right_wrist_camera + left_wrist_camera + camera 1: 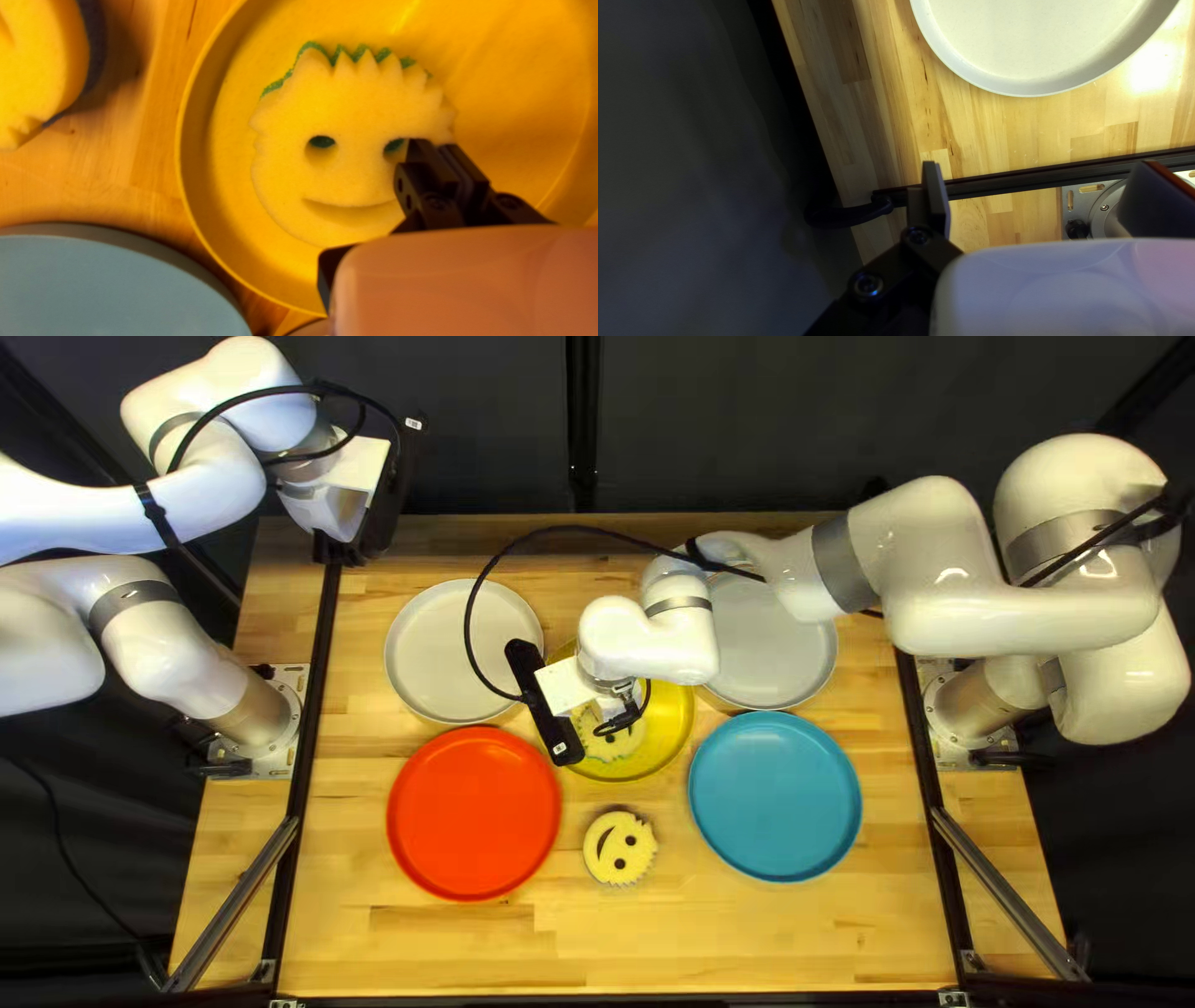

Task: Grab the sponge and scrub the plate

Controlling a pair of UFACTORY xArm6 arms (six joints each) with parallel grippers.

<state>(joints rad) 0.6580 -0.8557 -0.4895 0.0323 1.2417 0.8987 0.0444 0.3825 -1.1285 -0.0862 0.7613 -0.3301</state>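
Basically, your R gripper [604, 732] is over a round yellow plate [674, 732], w/ a yellow foam smiley-face sponge [355, 171], green-backed, lying flat in it. Its 2 fingers are pressed together at 1 eye of the sponge; whether they touch it, you can't tell. Your L gripper [336, 550] is raised near the far L corner, 2 fingers spread wide. A 2nd smiley sponge [620, 848], dark-blue-backed, sits btwn a round red plate [474, 813] & a round blue plate [774, 797]. Farther back: 2 round pale grey plates [436, 653].
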